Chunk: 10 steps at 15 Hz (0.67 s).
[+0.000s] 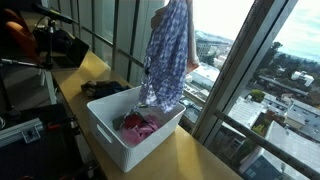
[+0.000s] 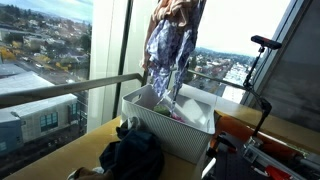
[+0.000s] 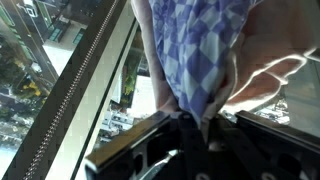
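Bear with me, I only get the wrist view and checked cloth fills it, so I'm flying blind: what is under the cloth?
Observer: The checked garment hangs from the pincer over a white bin; its lower end seems to dip inside.
Operator: Is the bin empty?
Observer: No, a pink cloth lies in it.
Operator: Anything beside the bin?
Observer: A dark garment lies heaped on the table, right by the bin's outer wall.
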Available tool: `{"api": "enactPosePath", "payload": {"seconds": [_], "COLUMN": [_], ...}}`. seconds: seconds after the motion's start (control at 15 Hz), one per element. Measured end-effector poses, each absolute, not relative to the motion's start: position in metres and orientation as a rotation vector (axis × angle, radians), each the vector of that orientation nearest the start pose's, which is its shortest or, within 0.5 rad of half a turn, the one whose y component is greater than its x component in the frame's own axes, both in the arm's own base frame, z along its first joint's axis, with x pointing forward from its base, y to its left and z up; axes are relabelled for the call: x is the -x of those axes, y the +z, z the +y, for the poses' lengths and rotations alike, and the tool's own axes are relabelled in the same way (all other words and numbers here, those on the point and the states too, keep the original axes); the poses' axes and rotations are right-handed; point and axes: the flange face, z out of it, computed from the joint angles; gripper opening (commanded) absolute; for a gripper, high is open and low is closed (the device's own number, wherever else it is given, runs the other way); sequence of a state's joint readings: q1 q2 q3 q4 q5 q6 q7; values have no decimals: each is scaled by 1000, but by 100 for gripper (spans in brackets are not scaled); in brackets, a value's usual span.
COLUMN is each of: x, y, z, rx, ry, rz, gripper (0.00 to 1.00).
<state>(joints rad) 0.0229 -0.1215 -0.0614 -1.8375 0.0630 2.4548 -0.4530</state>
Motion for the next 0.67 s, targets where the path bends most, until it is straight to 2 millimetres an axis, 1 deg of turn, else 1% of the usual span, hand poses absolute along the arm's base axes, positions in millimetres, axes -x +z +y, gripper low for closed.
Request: {"api": "enactPosePath", "payload": {"seconds": [0.07, 0.2, 0.47, 0.67], "x": [-574, -579, -580, -571], "y": [653, 623, 538, 481], "z": [-24, -23, -23, -27], "rx": [2993, 3012, 3054, 3076], "ry": [-1139, -1054, -847, -709], "rz": [-574, -579, -583, -569], "gripper": [2, 2, 2, 2]}}
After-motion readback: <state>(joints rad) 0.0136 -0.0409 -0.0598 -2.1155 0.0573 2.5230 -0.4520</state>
